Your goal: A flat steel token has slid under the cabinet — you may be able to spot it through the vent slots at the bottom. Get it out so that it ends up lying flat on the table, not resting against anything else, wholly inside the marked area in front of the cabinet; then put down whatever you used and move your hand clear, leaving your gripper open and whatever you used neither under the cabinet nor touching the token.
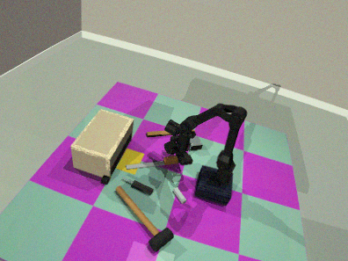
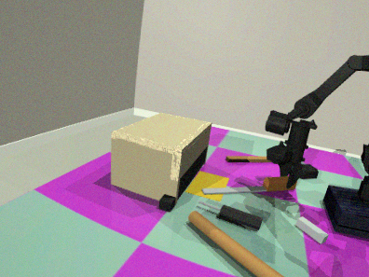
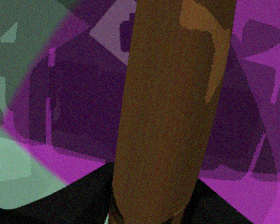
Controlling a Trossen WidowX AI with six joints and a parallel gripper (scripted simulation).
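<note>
The robot's gripper (image 1: 180, 158) (image 2: 290, 184) (image 3: 150, 177) is holding tight to the brown handle (image 1: 170, 160) (image 2: 276, 183) (image 3: 167, 100) of a long flat tool, whose gray blade (image 1: 147, 164) (image 2: 233, 191) points away from it toward the cream box (image 1: 102, 133) (image 2: 149, 162), and I cannot tell where the token is.

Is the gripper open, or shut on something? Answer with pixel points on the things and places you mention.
Shut on the wooden handle (image 1: 170, 160) (image 2: 275, 184) (image 3: 167, 110) of the long flat-bladed tool: the wrist view shows the handle running between the gripper's two dark fingers.
</note>
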